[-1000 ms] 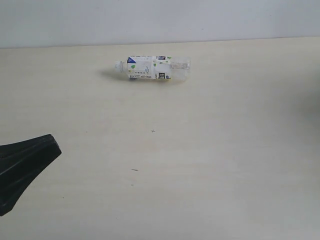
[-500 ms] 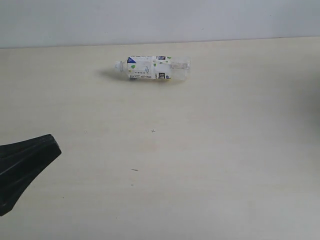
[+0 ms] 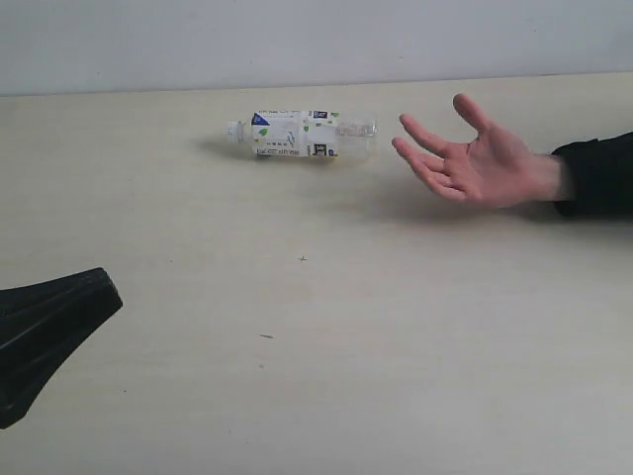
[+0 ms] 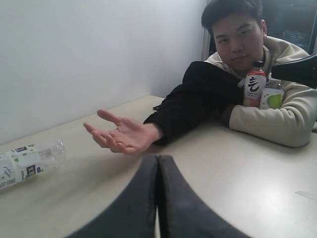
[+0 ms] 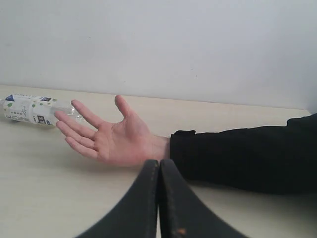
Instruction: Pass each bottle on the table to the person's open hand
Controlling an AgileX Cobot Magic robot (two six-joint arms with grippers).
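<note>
One clear bottle [image 3: 302, 136] with a white green-printed label and white cap lies on its side at the far middle of the table [image 3: 415, 346]. The left wrist view has it as the bottle [image 4: 27, 166], the right wrist view as the bottle [image 5: 32, 109]. The person's open hand [image 3: 475, 158] hovers palm up just right of the bottle's base, black cuff behind it. My left gripper [image 3: 107, 290] is shut and empty at the near left, far from both. My right gripper [image 5: 159, 162] is shut and empty, pointing at the hand [image 5: 106, 136]; the exterior view does not show it.
In the left wrist view the person [image 4: 237, 34] leans on the table's far side. A black-and-pink script bottle [image 4: 255, 88] and a green-labelled bottle [image 4: 272, 98] are tucked in his other arm. A white wall [image 3: 316, 40] backs the table.
The person's open hand has come in from the right and now hovers palm up beside the bottle. The bottle and the left gripper have not moved.
</note>
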